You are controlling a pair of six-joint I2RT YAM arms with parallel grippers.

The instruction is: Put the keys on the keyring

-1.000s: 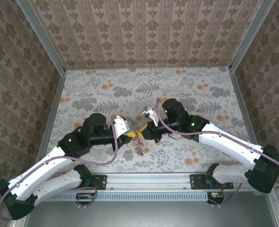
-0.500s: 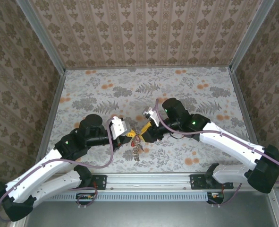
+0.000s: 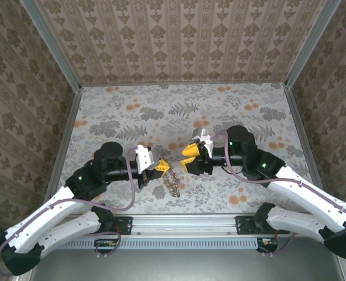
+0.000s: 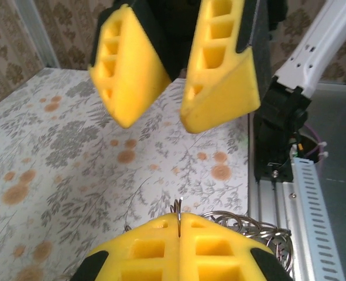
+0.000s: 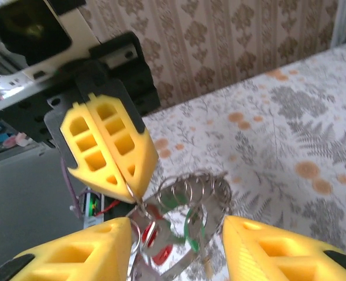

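My left gripper (image 3: pixel 161 168) is shut on a thin wire loop of the keyring (image 3: pixel 172 185), and the coiled bundle hangs just right of and below its tips. In the left wrist view that loop sticks up between my closed left gripper (image 4: pixel 179 221), with the keyring coils (image 4: pixel 252 226) to the right. My right gripper (image 3: pixel 186 158) is open, facing the left one a short gap away. In the right wrist view the keyring (image 5: pixel 199 188) hangs between my spread right gripper (image 5: pixel 177 227), carrying keys with a red tag (image 5: pixel 159 250) and a green tag (image 5: pixel 194 231).
The floral table top (image 3: pixel 132 111) spreads out behind both grippers. The metal rail (image 3: pixel 184 221) with the arm bases runs along the near edge, close under the keyring. Patterned walls (image 3: pixel 178 41) close off the back and sides.
My right gripper has opened and drawn back to the right, off the keyring. The left gripper has stayed shut on the ring and risen slightly.
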